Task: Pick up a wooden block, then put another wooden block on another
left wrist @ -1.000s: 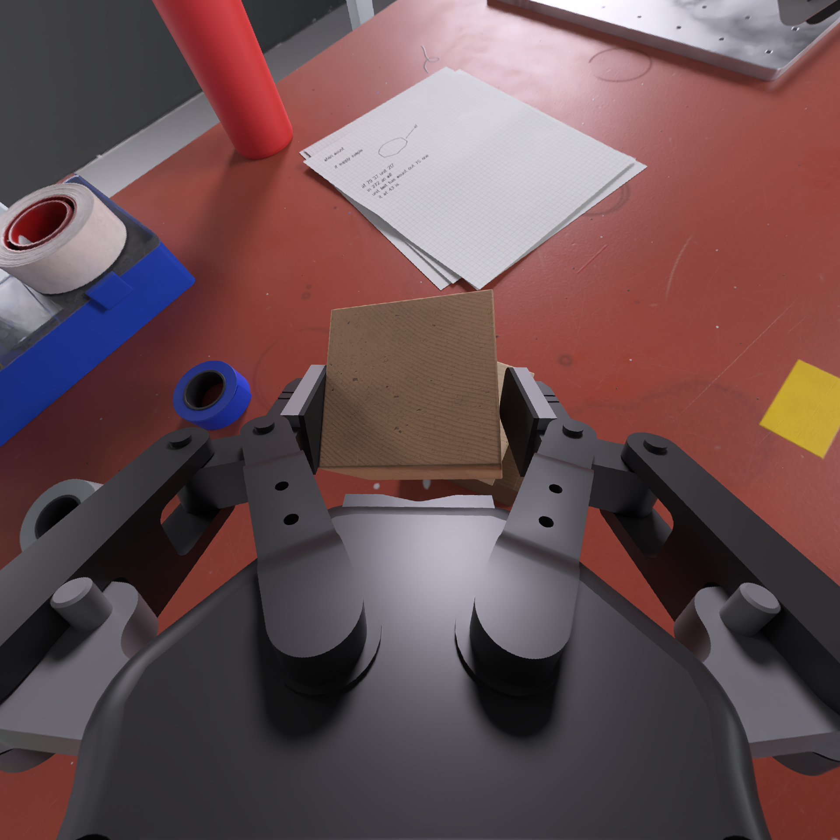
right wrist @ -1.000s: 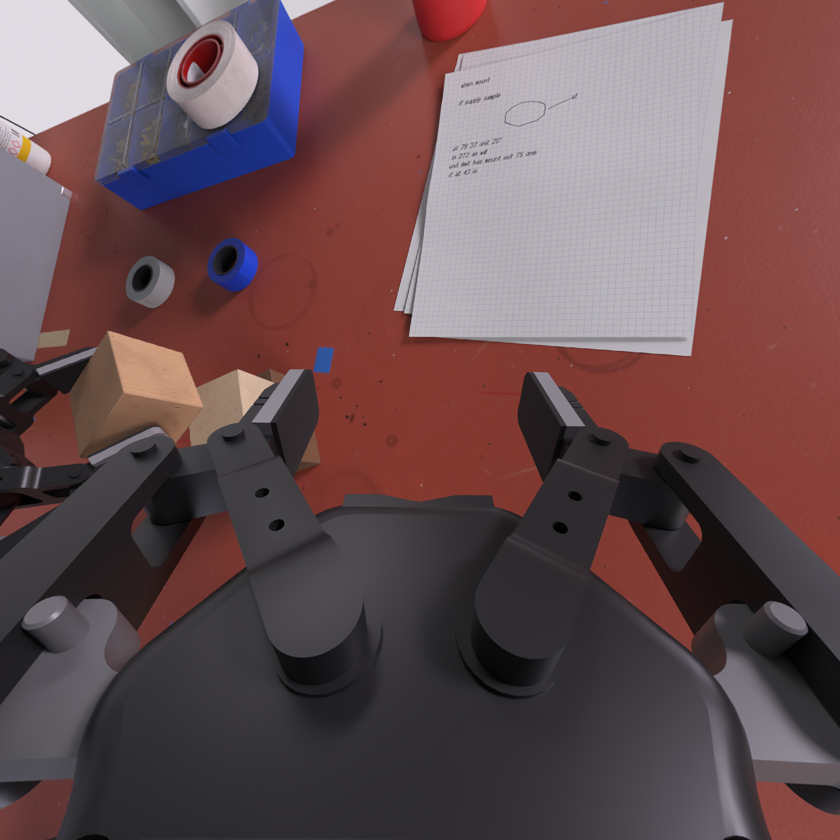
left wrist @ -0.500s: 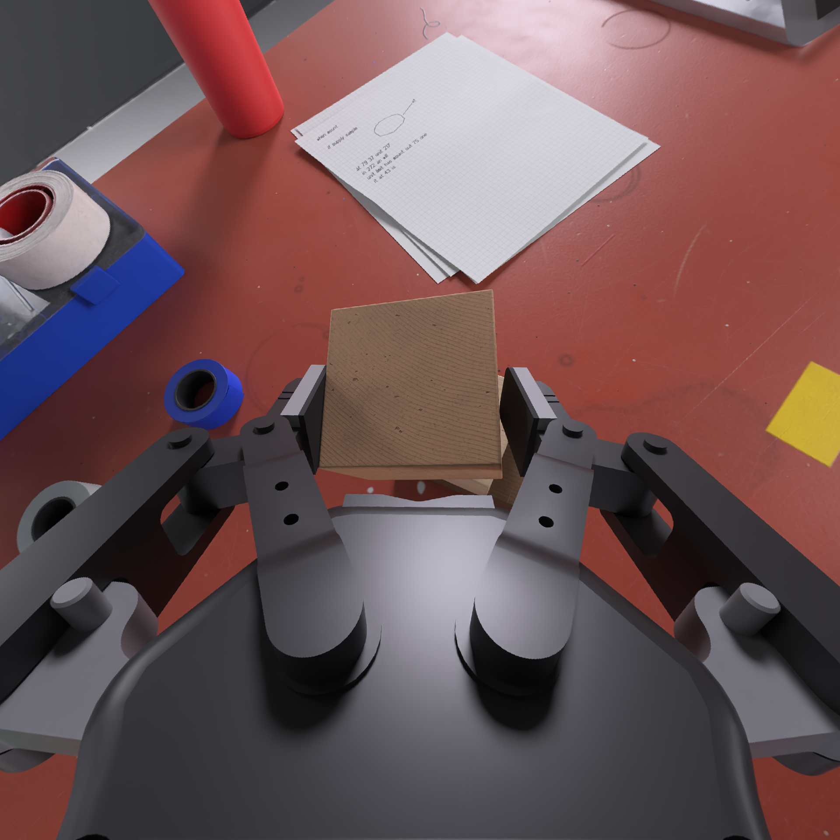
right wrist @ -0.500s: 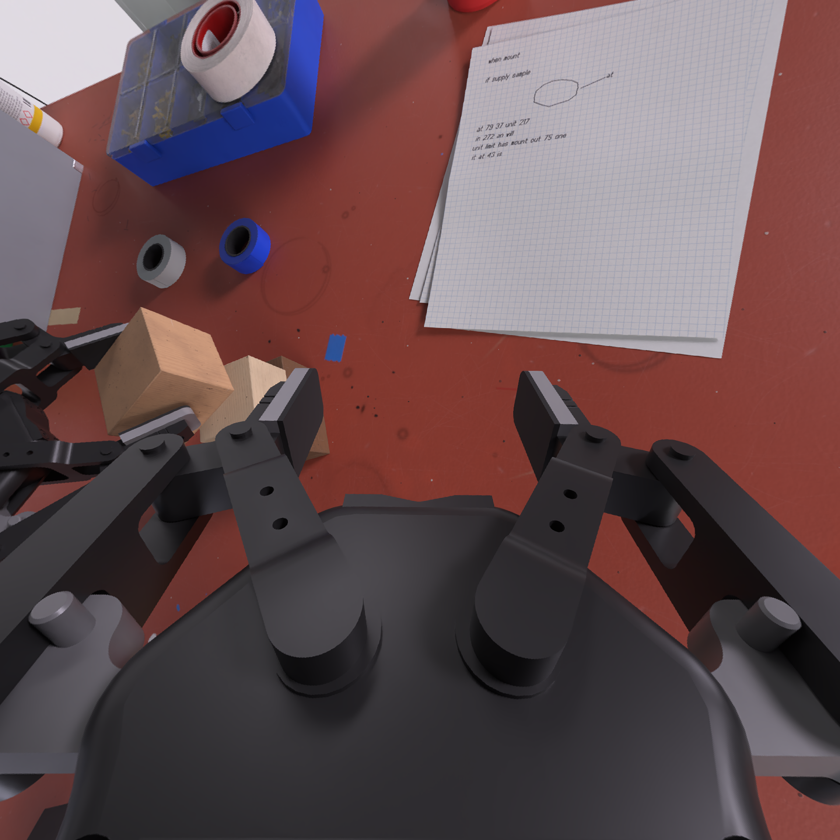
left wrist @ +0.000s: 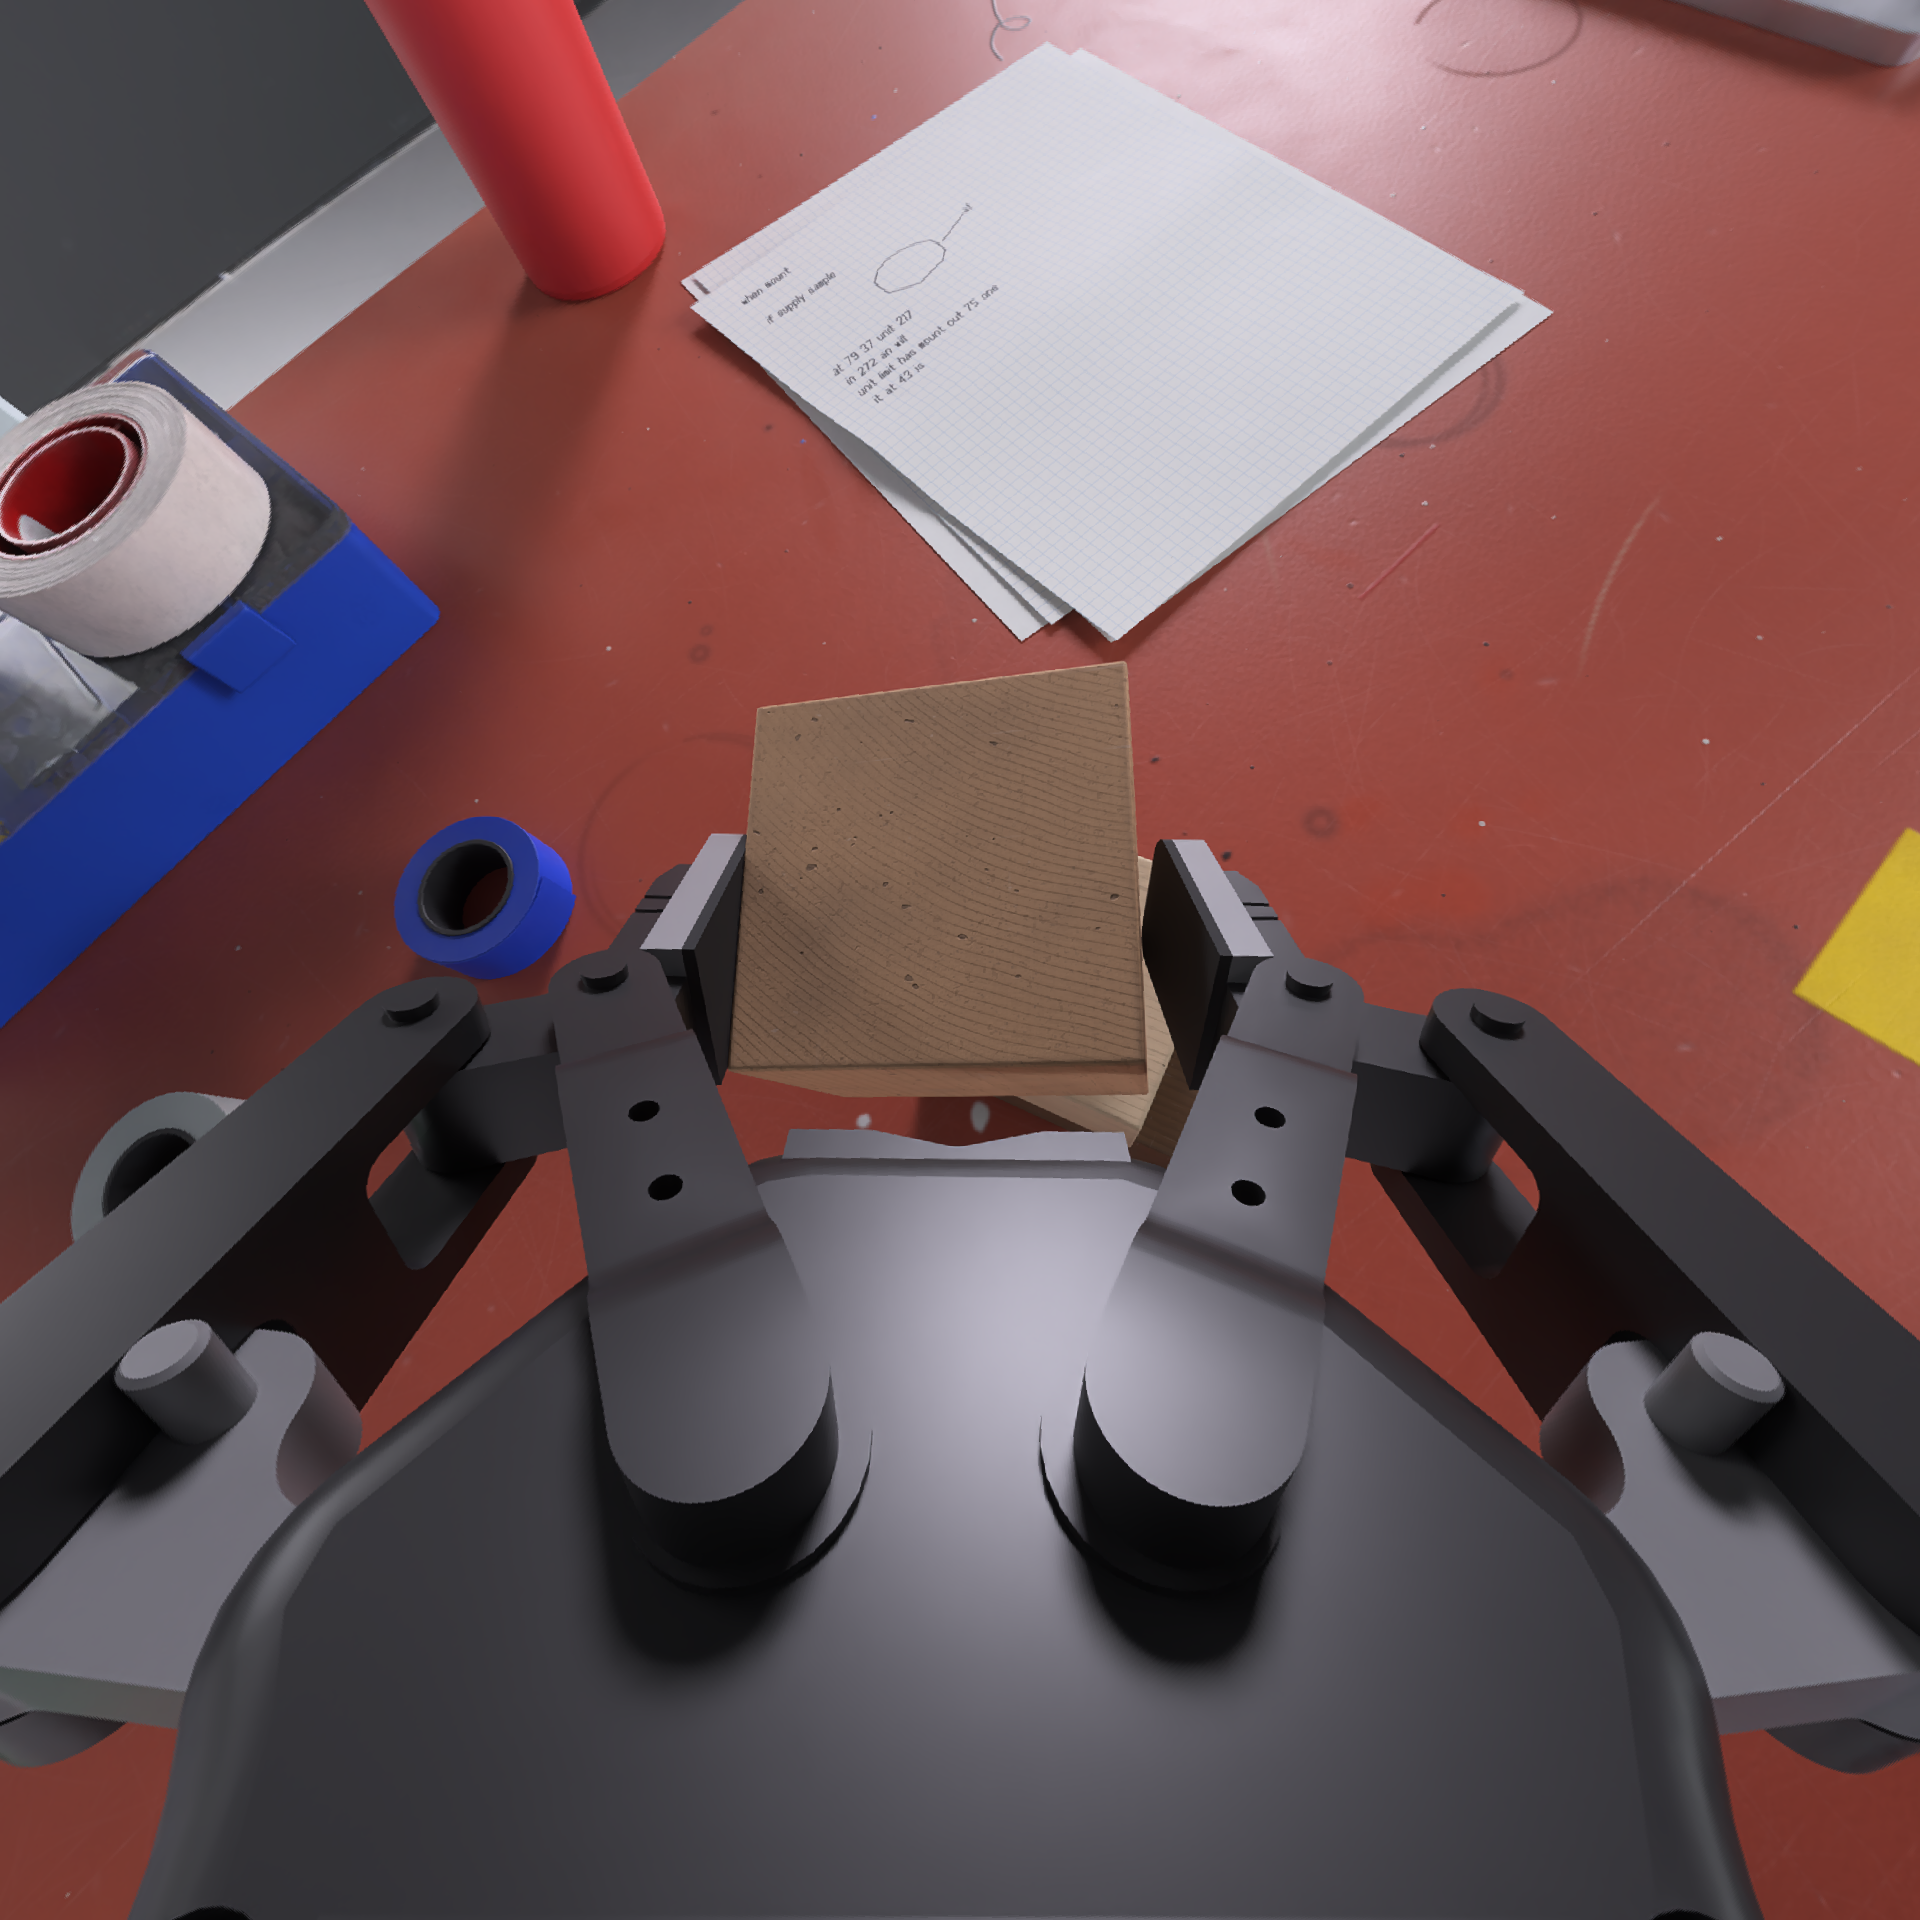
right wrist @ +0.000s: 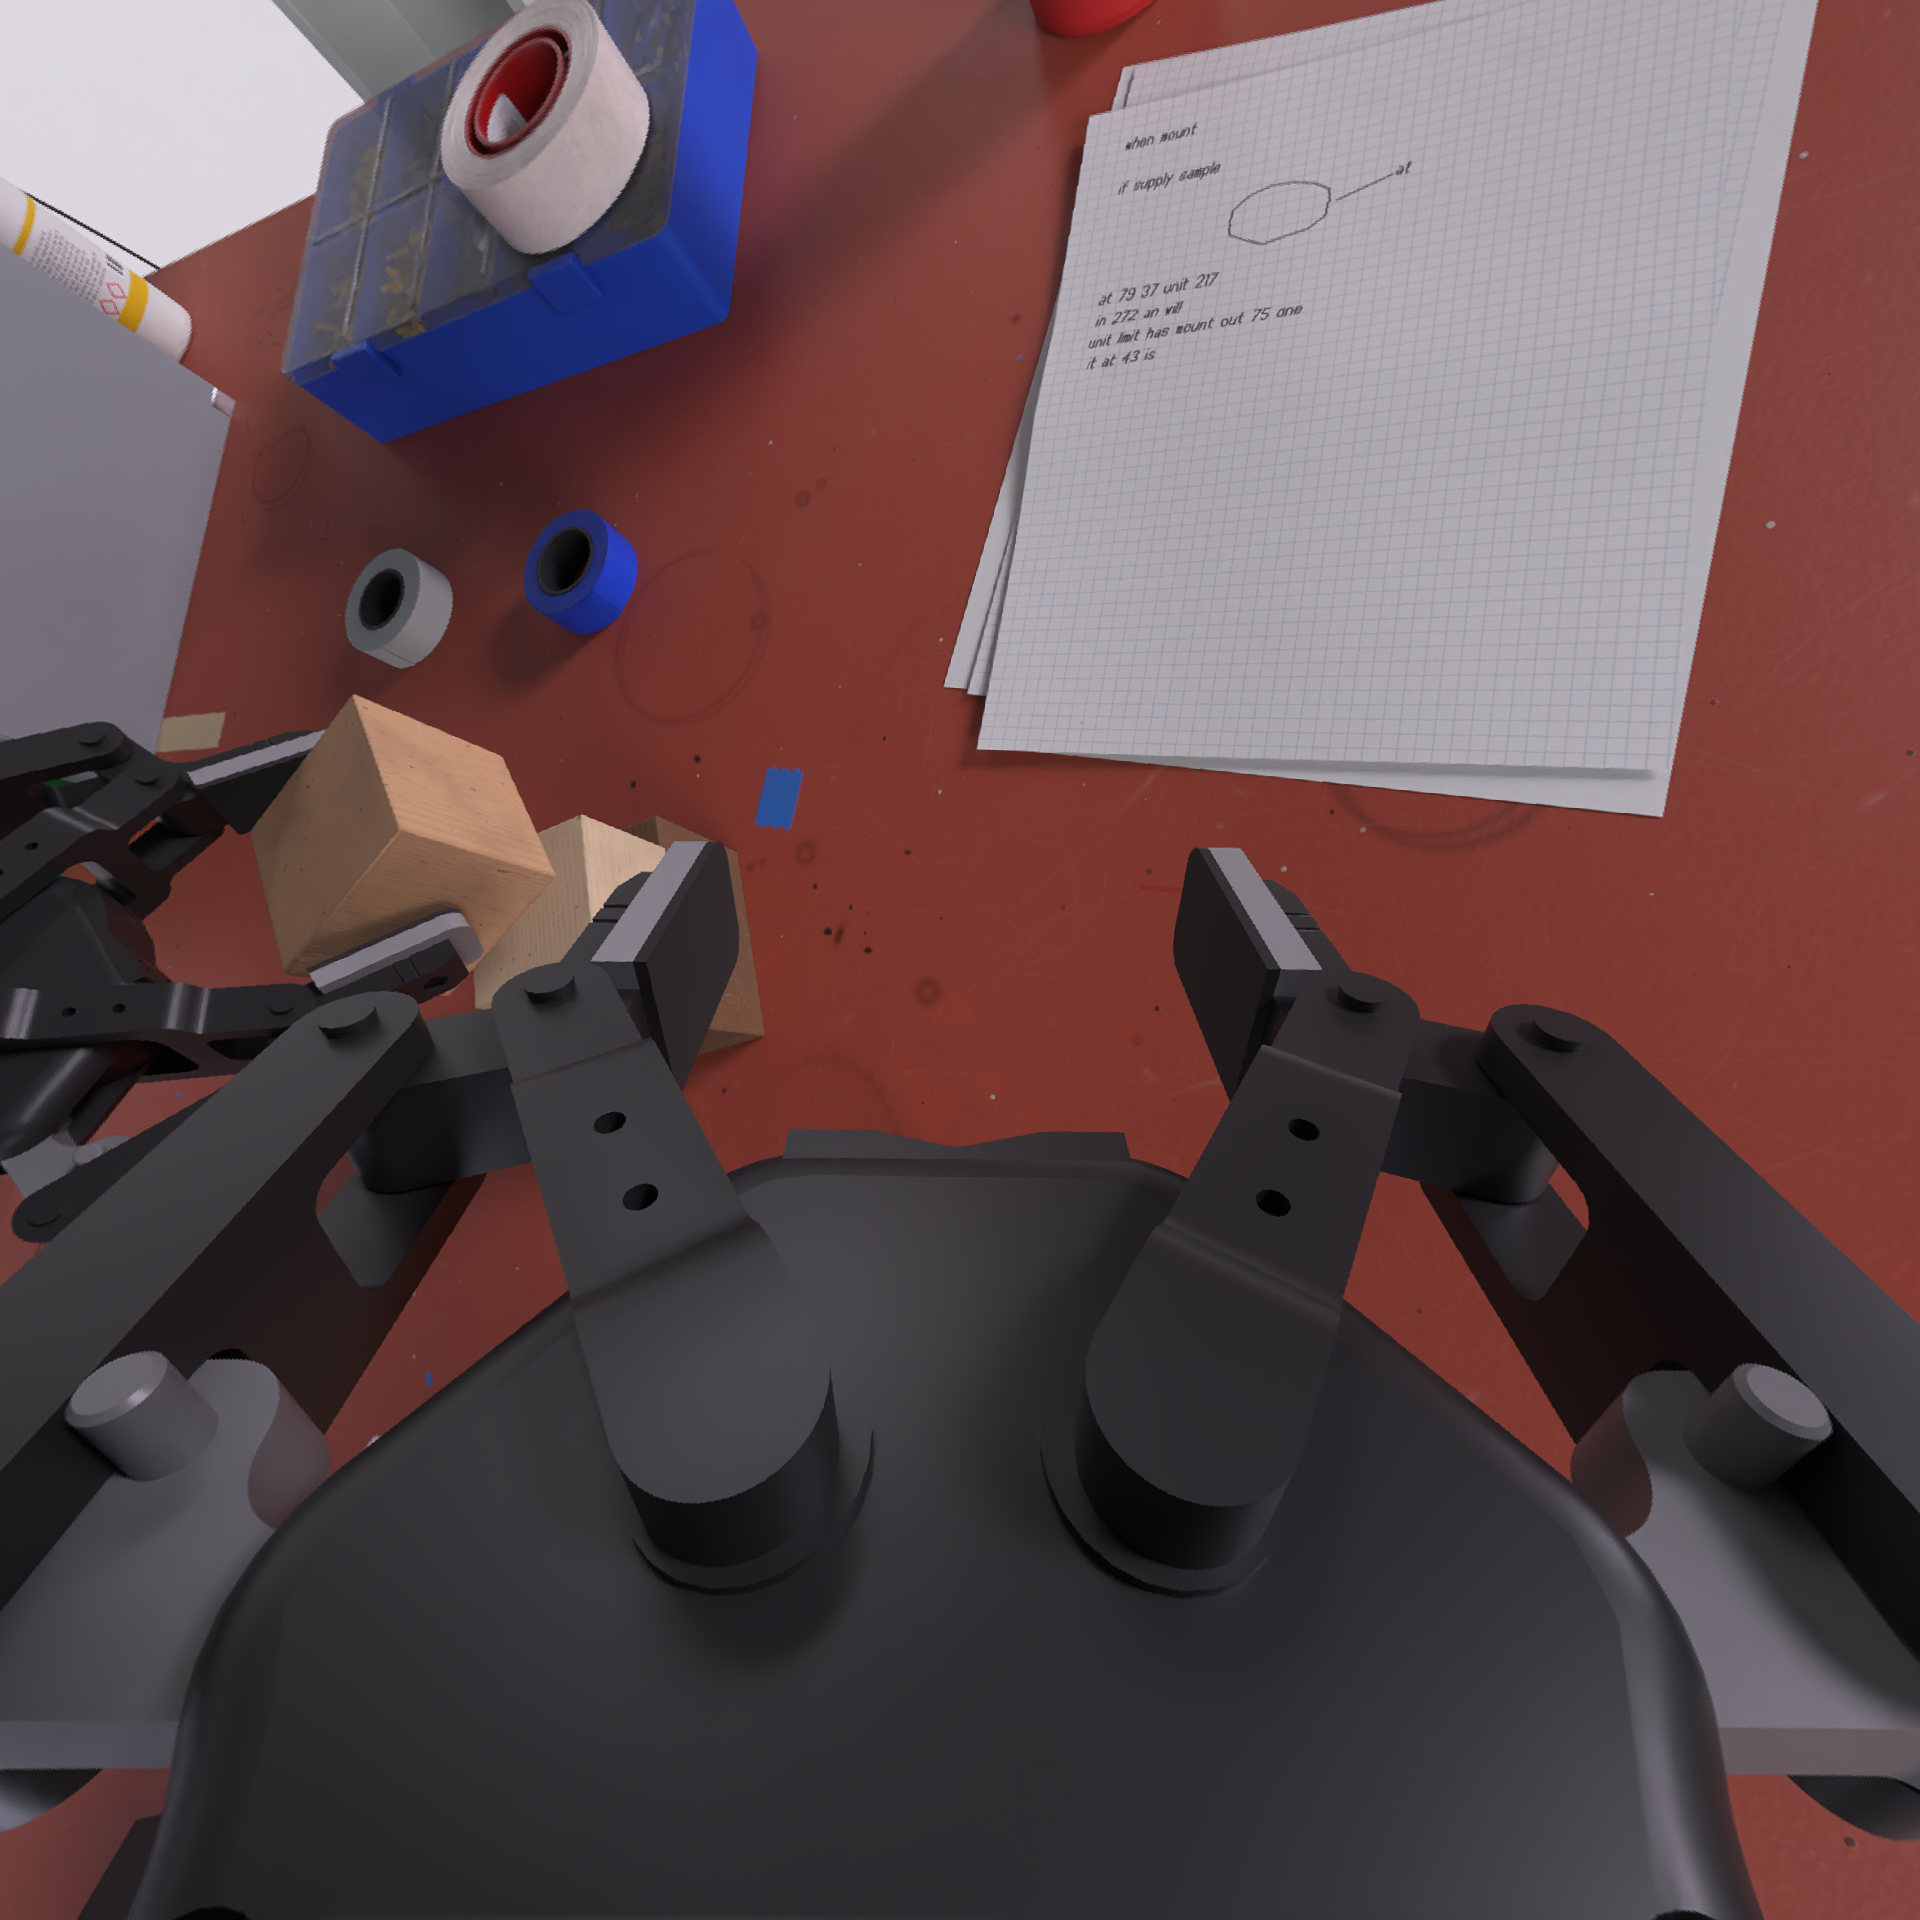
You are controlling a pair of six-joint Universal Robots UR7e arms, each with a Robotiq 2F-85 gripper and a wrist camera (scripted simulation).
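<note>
A: You are gripping the square-faced, light brown wooden block (left wrist: 935,883) in the left gripper (left wrist: 951,940), jaws closed flat on two opposite faces, and it is hanging clear of the scuffed red worktop (left wrist: 1455,748). How would you be finishing this step?

B: You are wanting to be lifting straight and slowly, keeping the pads square on those faces so the cube is not twisting. Two more pale wooden blocks (right wrist: 597,899) are lying on the worktop just under and beside the held one, touching each other, so rising before travelling sideways is looking safer to me.

A: And your right gripper (right wrist: 956,935)?

B: It is spread wide with nothing between its fingers, hovering over bare worktop just right of those two lying blocks. By my reading you are lining it up for the second block; be centring the jaws over one block only, since its neighbour is crowding it.

A: Which way is the held block pointing?

B: It is roughly a cube, so you are not really getting a long axis. In the right wrist view it is tilting, one corner aimed up toward the small grey tape roll (right wrist: 580,569), which is sitting beyond the blocks.
</note>
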